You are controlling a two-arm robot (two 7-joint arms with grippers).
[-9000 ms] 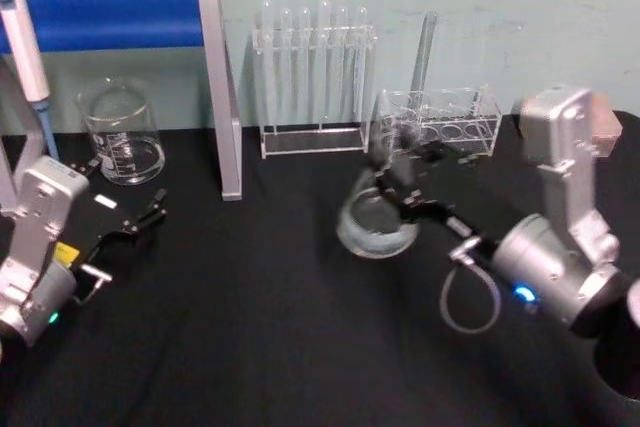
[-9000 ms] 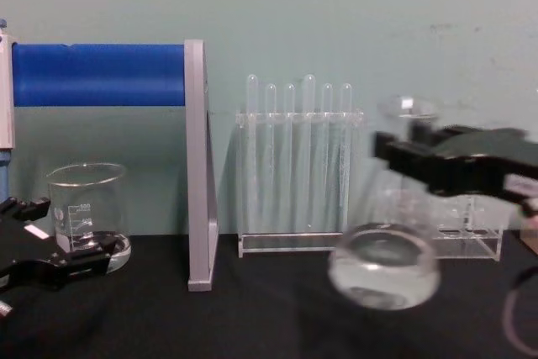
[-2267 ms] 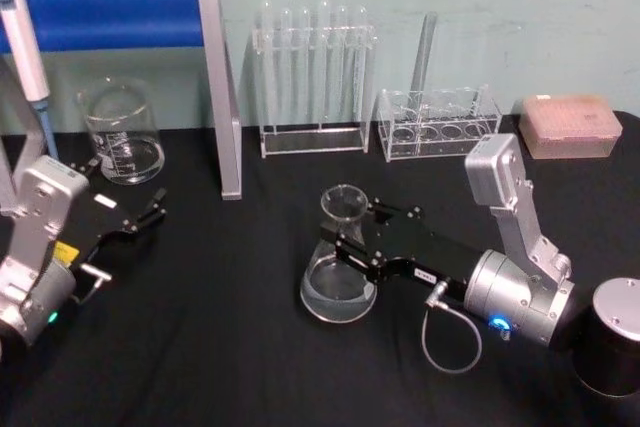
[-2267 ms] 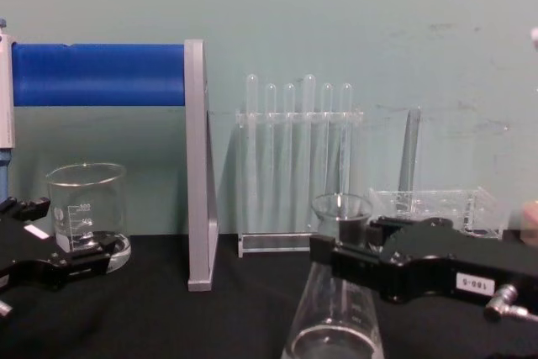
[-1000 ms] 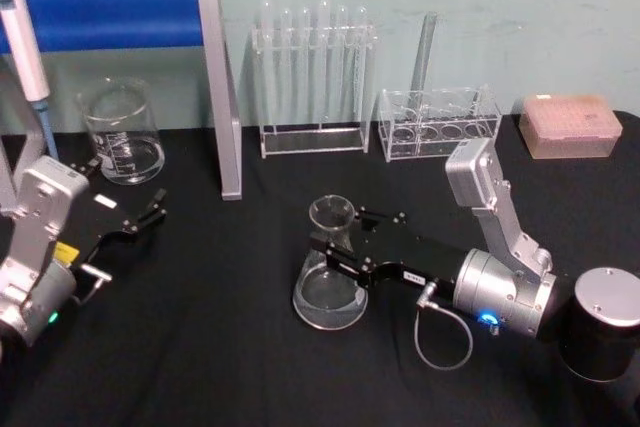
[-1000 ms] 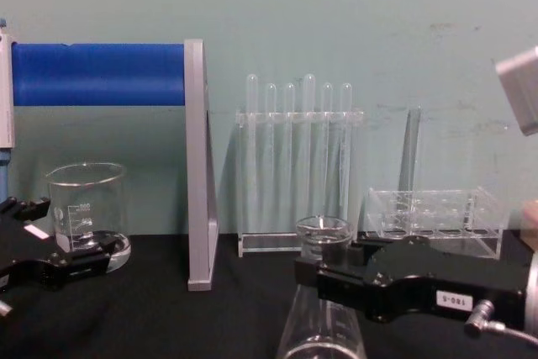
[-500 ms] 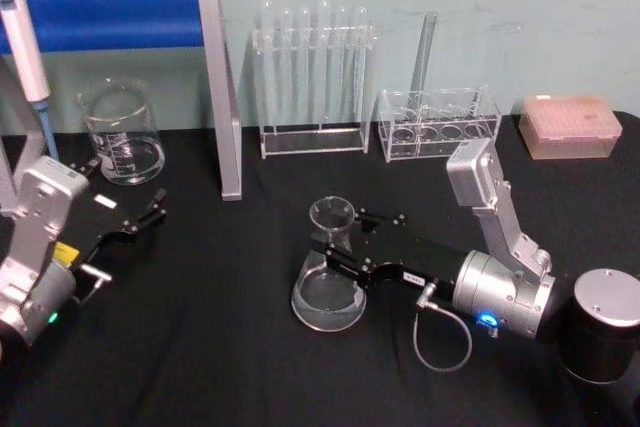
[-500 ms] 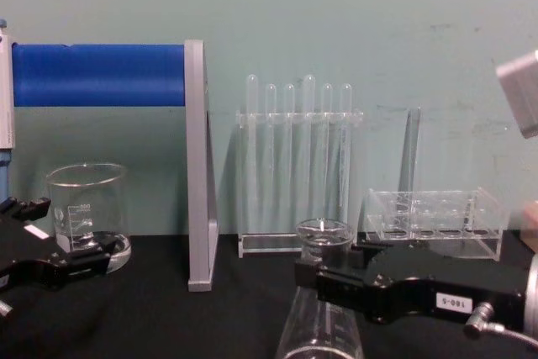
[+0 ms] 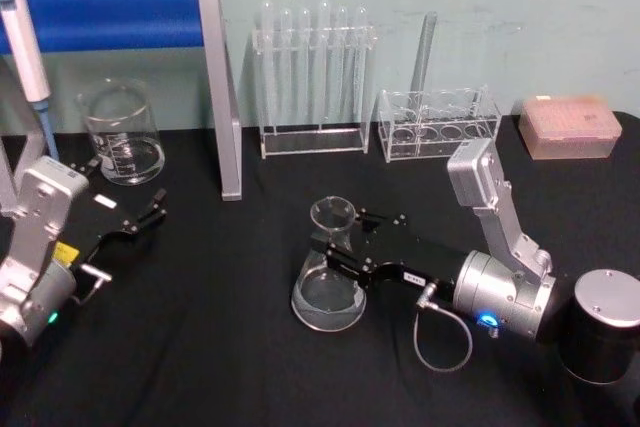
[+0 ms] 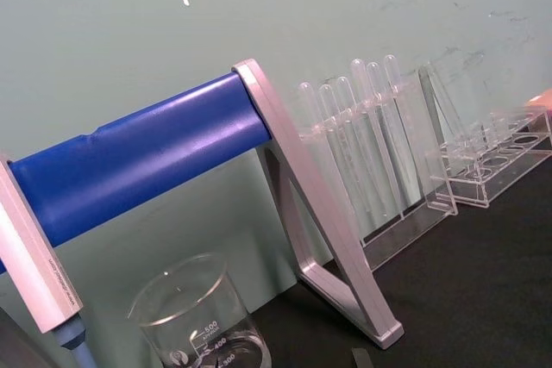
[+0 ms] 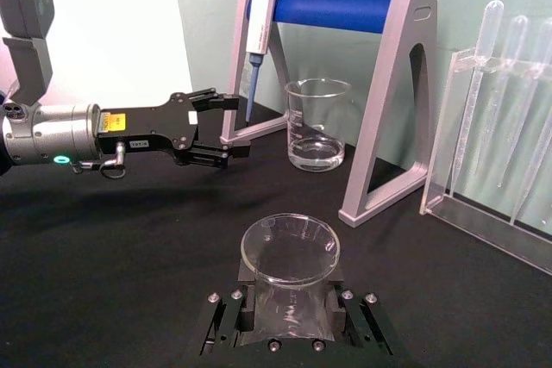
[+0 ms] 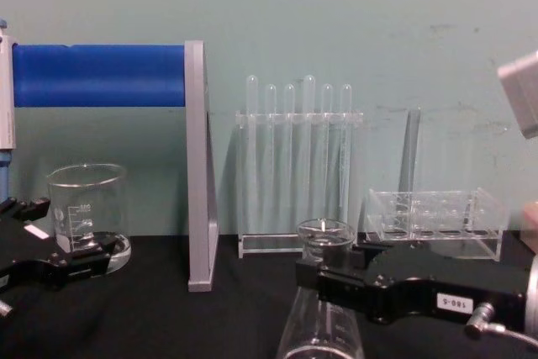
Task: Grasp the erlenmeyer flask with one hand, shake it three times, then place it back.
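The clear glass conical flask (image 9: 327, 287) has come down upright onto the black cloth (image 9: 220, 347), the right black gripper (image 9: 325, 237) still pinching its neck, so only letting go remains.

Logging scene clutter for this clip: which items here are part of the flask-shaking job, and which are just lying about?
Job items:
- erlenmeyer flask, upright on the black table
- right gripper, shut on the flask's neck

Lying about:
- glass beaker
- pipette stand
- test tube rack
- idle left gripper, open
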